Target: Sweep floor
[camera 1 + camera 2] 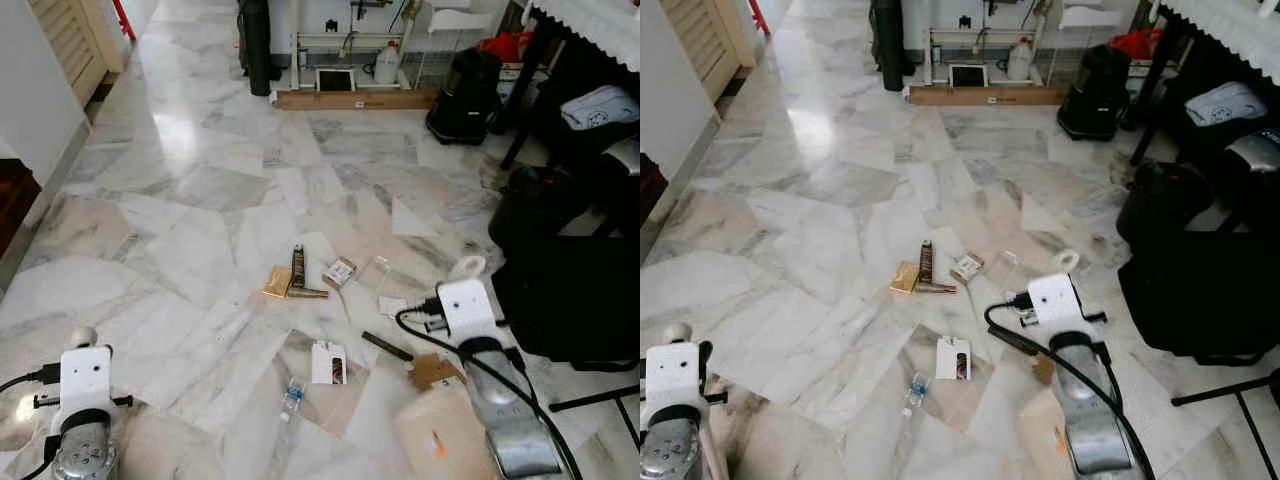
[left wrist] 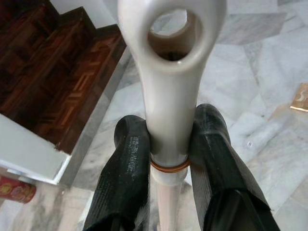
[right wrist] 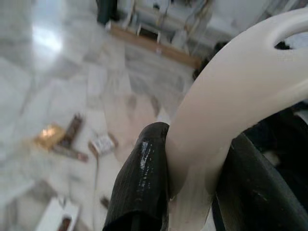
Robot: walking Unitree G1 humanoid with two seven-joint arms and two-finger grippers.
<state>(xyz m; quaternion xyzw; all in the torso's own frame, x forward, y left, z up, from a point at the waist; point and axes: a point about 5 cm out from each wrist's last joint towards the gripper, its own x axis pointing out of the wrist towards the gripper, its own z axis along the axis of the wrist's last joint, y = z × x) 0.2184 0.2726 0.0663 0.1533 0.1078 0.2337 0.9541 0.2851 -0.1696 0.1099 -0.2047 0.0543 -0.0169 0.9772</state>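
Between the two black fingers (image 2: 126, 183) of the left gripper (image 2: 166, 163), a cream handle (image 2: 168, 96) with a hanging hole at its end is clamped, the fingers pressed against both of its sides. A second cream handle (image 3: 226, 106), curved and also pierced by a hole, is held the same way by the right gripper (image 3: 192, 178), whose fingers (image 3: 142, 178) are closed against it. On the marble floor (image 1: 180, 190), near the middle of the head frames, the litter is scattered: a gold wrapper (image 1: 277, 282) touching a dark brown wrapper (image 1: 298, 266), a small printed packet (image 1: 339, 271) just beside them, a white card (image 1: 328, 362) lower in the frame, a small plastic bottle (image 1: 292, 395) near that card, a dark stick (image 1: 386, 346) and a brown cardboard scrap (image 1: 432, 371) toward the lower right. The left arm (image 1: 82, 410) is seen at the lower left and the right arm (image 1: 480, 360), with a black cable, at the lower right. A black bag (image 1: 570, 300) is placed at the right edge, a cardboard box (image 1: 355, 99) lies at the top centre, and dark wooden steps (image 2: 57, 86) appear in the left wrist view.
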